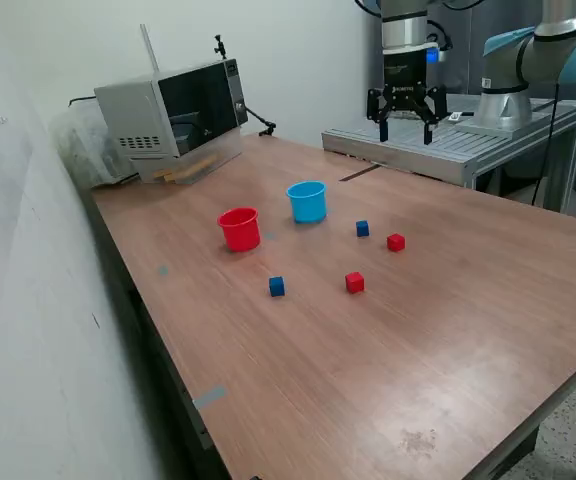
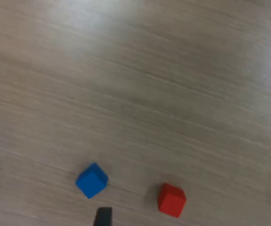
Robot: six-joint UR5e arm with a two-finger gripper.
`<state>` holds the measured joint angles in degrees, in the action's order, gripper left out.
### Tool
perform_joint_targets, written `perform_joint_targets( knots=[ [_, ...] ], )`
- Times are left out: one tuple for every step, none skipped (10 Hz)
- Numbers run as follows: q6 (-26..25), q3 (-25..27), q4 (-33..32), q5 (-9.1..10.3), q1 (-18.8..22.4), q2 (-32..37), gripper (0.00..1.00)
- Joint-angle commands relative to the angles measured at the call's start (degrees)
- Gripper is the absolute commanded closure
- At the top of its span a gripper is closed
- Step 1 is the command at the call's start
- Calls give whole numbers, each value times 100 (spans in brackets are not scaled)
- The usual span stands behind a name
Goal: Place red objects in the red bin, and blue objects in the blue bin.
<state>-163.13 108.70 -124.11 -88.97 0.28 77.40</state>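
Tool high and empty, all four cubes still out on the surface.

The tool (image 1: 406,125) hangs with fingers spread wide above the far end of the surface (image 1: 448,330). The red cup (image 1: 239,228) and blue cup (image 1: 307,201) stand side by side; blue cubes (image 1: 362,229) (image 1: 276,286) and red cubes (image 1: 396,242) (image 1: 354,282) lie apart in front of them. Best bet, I'd say: centre over the blue cube and red cube nearest the tool, square the fingers to one cube's flat faces, then drop straight down.
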Motion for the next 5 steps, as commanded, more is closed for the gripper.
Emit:
perform_joint_targets(
  knots=[
    [246,222,-876,20,60,-469,0],
    [1056,152,-1017,20,69,-749,0],
    [2073,134,-1028,20,69,-891,0],
    [2901,125,-1097,28,69,-980,0],
    [3640,90,-1098,28,69,-1094,0]
  ],
)
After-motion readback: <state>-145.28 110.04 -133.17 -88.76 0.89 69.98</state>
